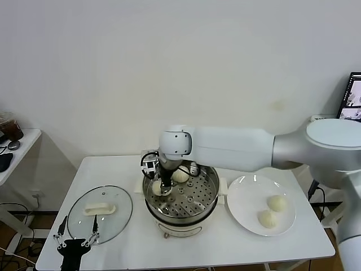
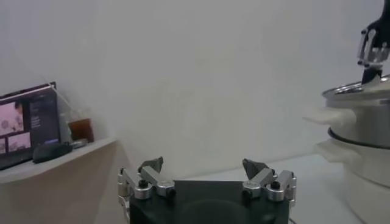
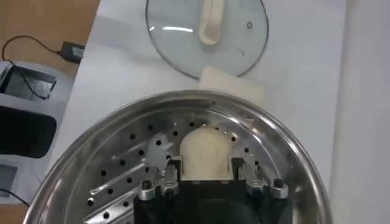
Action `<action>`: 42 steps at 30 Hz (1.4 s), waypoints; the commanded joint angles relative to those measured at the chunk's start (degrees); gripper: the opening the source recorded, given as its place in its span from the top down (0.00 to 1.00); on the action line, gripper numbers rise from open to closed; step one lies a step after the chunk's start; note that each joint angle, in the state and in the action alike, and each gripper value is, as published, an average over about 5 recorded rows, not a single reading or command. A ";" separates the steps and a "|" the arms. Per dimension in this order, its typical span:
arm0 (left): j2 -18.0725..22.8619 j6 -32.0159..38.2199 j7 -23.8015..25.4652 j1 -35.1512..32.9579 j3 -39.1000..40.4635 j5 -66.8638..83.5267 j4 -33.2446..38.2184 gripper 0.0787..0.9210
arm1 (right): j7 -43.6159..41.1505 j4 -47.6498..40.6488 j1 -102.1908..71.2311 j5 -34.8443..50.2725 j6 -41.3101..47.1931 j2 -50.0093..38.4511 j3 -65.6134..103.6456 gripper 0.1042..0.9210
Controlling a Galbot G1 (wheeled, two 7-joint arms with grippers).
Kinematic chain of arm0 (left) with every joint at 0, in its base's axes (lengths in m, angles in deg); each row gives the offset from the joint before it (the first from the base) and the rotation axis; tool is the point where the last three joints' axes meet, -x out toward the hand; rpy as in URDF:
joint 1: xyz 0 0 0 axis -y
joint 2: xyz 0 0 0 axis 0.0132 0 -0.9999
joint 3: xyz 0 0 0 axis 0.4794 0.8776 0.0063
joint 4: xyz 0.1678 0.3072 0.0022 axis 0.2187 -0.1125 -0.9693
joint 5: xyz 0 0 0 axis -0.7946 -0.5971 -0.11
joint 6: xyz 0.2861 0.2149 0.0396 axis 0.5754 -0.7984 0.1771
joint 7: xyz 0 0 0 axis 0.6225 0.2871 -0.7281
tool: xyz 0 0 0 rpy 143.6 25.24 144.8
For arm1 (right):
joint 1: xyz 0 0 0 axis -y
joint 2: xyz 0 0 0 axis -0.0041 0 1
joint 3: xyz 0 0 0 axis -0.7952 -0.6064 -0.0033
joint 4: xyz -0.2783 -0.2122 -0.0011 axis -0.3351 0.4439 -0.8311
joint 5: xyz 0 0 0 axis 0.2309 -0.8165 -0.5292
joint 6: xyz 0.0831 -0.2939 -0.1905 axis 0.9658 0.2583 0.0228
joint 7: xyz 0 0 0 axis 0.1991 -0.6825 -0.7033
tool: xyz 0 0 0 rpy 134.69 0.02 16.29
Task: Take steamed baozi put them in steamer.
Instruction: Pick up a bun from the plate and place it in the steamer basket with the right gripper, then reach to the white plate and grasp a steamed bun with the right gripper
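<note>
The steamer [image 1: 181, 199] stands at the table's middle. My right gripper [image 1: 162, 187] reaches down into it and is letting go of a cream-white baozi [image 1: 156, 188] low over the perforated tray's left part. In the right wrist view this baozi [image 3: 206, 152] sits between the fingers [image 3: 172, 168] of the right gripper [image 3: 206, 169], inside the steamer [image 3: 116, 131]. A second baozi [image 1: 180, 175] lies on the tray at the back. Two more baozi [image 1: 276, 202] [image 1: 266, 218] lie on the white plate [image 1: 245, 195]. My left gripper [image 1: 75, 237] hangs open and empty at the table's front left.
The glass lid [image 1: 101, 212] with its white handle lies left of the steamer, and beyond it in the right wrist view [image 3: 207, 36]. The left wrist view shows the left gripper [image 2: 202, 167], the steamer's side [image 2: 362, 122] and a side table with a monitor [image 2: 27, 125].
</note>
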 commanded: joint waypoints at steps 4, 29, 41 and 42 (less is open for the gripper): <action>-0.05 0.19 -0.03 0.01 -0.10 -0.04 -0.30 0.12 | -0.91 -1.89 -1.45 -0.51 0.82 1.00 1.14 0.37; -0.61 -0.40 0.35 0.66 1.04 -0.75 -0.38 0.12 | -29.12 20.00 0.88 -28.84 -24.57 -52.65 11.38 0.12; 0.15 -0.35 0.21 -0.86 0.63 -2.37 -0.19 0.12 | -26.64 15.28 -32.48 -44.82 -31.15 -59.15 31.37 0.12; 0.28 -0.36 0.20 -0.95 0.62 -2.47 -0.11 0.12 | -26.03 14.75 -32.89 -45.17 -31.25 -58.37 31.30 0.12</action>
